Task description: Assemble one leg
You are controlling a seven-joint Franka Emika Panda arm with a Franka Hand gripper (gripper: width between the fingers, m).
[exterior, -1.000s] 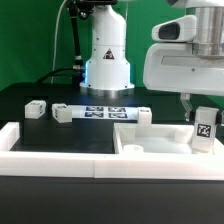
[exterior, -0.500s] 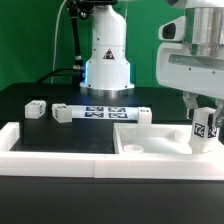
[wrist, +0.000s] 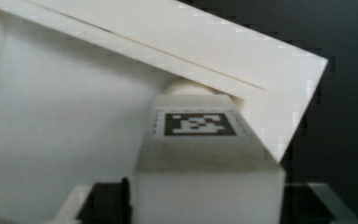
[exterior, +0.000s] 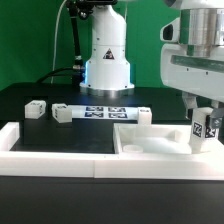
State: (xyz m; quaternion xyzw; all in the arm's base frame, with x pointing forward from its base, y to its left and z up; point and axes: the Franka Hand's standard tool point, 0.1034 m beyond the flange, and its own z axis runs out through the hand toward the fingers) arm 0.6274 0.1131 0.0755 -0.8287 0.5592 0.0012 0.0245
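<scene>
My gripper (exterior: 203, 116) is shut on the leg (exterior: 203, 132), a small white block with a black-and-white tag facing the camera. It holds the leg slightly tilted over the corner of the big white square panel (exterior: 150, 142) at the exterior view's right. In the wrist view the leg (wrist: 201, 165) fills the space between the two dark fingers (wrist: 101, 200). Its far end meets the corner of the panel (wrist: 69, 90). I cannot tell whether the end is seated in a hole.
The marker board (exterior: 103, 112) lies behind the panel, in front of the robot base (exterior: 106, 60). Other small white blocks lie at the exterior view's left (exterior: 37, 108) (exterior: 63, 113) and beside the board (exterior: 143, 116). A white rail (exterior: 50, 142) runs along the front.
The wrist body has turned in place. The leg stays gripped over the same panel corner, barely moved.
</scene>
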